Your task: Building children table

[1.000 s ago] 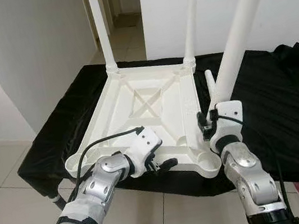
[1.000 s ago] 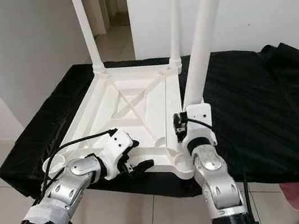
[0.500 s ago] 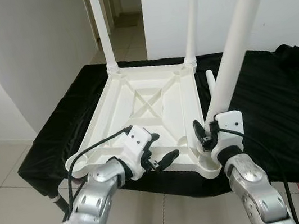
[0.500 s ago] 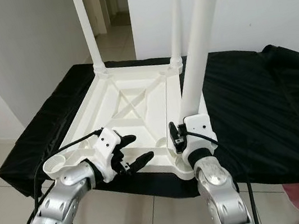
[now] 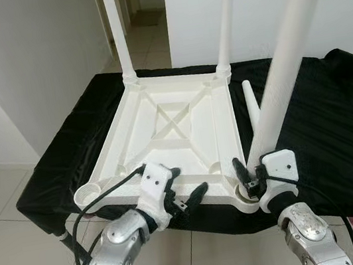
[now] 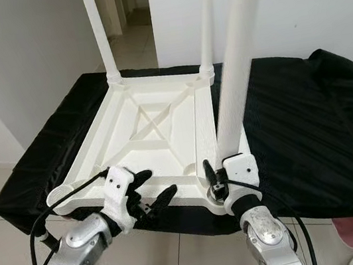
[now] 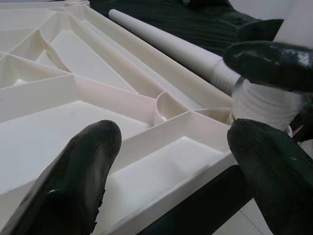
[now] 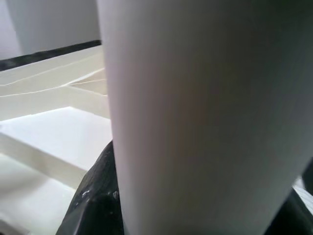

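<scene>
Pinching the white table leg (image 5: 287, 68) low with the right claw (image 5: 251, 178) over the near corner hole of the upside-down tabletop (image 5: 170, 133) on the black-draped worktop (image 5: 336, 120), likely light, stiff, slippery plastic; hovering the left claw (image 5: 184, 188) spread wide at the near edge.

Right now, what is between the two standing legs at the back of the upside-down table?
Between the back left leg and back right leg, just the tabletop's far rim; the left eye view shows it.

Matt white plastic on black cloth

The tabletop (image 5: 176, 129) and legs (image 5: 287, 68) look smooth; the cloth (image 5: 335, 114) is creased; floor tiles (image 5: 0, 207) faintly glossy.
</scene>
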Controlling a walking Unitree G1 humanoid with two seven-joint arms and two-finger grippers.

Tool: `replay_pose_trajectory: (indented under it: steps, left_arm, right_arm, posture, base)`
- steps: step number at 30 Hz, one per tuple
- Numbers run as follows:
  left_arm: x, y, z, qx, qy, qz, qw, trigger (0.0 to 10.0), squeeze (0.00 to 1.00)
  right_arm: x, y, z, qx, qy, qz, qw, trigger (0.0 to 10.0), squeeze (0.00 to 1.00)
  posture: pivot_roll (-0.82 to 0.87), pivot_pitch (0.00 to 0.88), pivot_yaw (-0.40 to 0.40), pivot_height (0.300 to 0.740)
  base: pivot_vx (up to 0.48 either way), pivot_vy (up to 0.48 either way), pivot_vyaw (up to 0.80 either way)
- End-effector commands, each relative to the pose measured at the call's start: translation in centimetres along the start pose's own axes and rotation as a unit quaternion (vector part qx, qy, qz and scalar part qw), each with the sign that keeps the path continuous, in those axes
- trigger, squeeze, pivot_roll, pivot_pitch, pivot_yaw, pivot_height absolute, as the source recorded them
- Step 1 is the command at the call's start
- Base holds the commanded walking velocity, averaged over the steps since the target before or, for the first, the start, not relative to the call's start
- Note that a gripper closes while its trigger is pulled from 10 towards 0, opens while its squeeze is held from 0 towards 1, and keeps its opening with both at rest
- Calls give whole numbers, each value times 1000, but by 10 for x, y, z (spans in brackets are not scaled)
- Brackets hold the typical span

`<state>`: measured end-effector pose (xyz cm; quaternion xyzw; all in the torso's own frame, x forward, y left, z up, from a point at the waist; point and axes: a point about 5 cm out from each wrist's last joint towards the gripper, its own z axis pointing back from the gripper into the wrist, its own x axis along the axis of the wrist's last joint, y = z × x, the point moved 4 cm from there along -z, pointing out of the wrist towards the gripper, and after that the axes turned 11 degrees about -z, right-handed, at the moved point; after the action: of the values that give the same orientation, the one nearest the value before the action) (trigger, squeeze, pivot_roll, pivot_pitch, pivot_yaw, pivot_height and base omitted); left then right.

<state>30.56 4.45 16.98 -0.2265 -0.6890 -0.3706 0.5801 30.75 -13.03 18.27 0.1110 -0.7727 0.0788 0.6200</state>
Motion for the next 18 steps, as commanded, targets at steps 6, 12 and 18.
replay_pose_trajectory:
  steps: [6, 12, 18]
  left_arm:
    - [7, -20, 2, -48, 2, 5, 999, 10000, 0]
    - [11, -24, 6, -62, 1, 11, 998, 10000, 0]
    - [14, -25, 6, -60, 4, 12, 998, 10000, 0]
  right_arm:
    - [-25, 7, 3, 52, 45, 18, 997, 10000, 0]
    - [-34, 9, 11, 91, 68, 44, 993, 10000, 0]
    - [-38, 13, 17, 124, 80, 50, 988, 10000, 0]
  posture:
    - [4, 145, 13, 740]
    - [3, 146, 17, 740]
    - [0, 149, 23, 740]
  base:
    - [0, 0, 0]
    - [0, 0, 0]
    - [0, 0, 0]
